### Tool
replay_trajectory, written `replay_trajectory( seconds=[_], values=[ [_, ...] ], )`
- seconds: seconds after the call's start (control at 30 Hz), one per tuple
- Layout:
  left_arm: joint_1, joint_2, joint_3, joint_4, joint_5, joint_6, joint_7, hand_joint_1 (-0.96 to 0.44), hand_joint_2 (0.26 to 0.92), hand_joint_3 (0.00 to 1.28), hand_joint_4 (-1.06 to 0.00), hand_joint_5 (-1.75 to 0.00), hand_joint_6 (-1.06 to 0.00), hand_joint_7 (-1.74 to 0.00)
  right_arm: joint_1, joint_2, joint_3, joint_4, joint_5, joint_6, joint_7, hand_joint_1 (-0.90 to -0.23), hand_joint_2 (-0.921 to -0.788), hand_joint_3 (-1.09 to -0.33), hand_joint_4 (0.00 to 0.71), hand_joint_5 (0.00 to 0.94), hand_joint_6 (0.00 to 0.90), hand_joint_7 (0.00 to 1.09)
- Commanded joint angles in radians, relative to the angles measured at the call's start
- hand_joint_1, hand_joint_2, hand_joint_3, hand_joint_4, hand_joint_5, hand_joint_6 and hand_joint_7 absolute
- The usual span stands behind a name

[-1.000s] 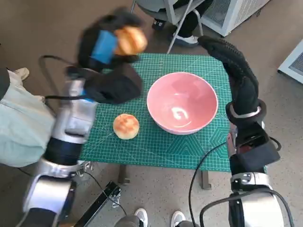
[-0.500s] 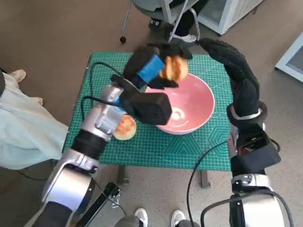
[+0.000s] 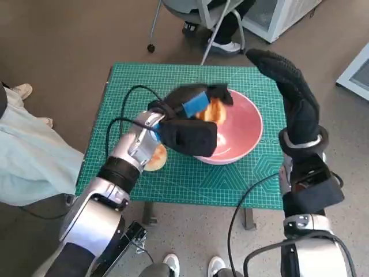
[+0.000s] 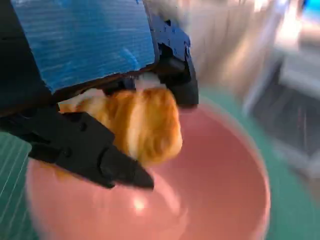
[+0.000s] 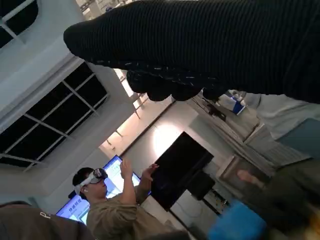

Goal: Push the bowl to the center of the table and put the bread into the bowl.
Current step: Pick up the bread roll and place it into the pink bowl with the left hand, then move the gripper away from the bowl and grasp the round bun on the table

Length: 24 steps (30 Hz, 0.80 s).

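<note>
Left fingers: black fingers (image 4: 85,150) are closed around the bread roll (image 4: 142,125) — one finger under it, another at its far side, so the roll sits between them below the blue-taped back.
Left hand: the left hand (image 3: 193,118) holds the roll above the inside of the pink bowl (image 3: 245,135), at about 10 o'clock from the bowl's middle.
Right fingers: the gloved right hand (image 3: 282,72) holds nothing; it is stretched flat and raised past the bowl's rim at about 2 o'clock. In the right wrist view the glove (image 5: 200,45) is a dark band with its fingertips bunched close together.
Bowl: it stands on the green mat (image 3: 132,86), somewhat toward 3 o'clock of the mat's middle — its rim is partly hidden by the left hand.
Second roll: another bread roll (image 3: 154,158) lies on the mat at about 8 o'clock from the bowl, near the rim, half covered by the left forearm.
Person: a person with a headset (image 5: 107,202) shows in the right wrist view.
</note>
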Motion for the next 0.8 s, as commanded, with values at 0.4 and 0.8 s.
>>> replay_trajectory(
  seconds=[0.4,0.8],
  values=[
    [0.051,0.127,0.061,-0.186,-0.098,-0.098,-0.141,-0.26,0.834,0.05,0.0,0.0,0.0,-0.31,0.035,-0.006,-0.007,0.002,-0.022,-0.003,-0.029,-0.591,-0.921,-0.694,0.32,0.006,-0.001,0.79],
    [0.244,0.334,0.182,-0.581,-0.228,-0.1,-0.274,-0.2,0.854,0.01,-0.01,0.0,-0.11,-0.18,0.037,-0.009,-0.004,0.002,-0.032,-0.002,-0.04,-0.567,-0.921,-0.699,0.315,0.002,-0.001,0.79]
  ],
)
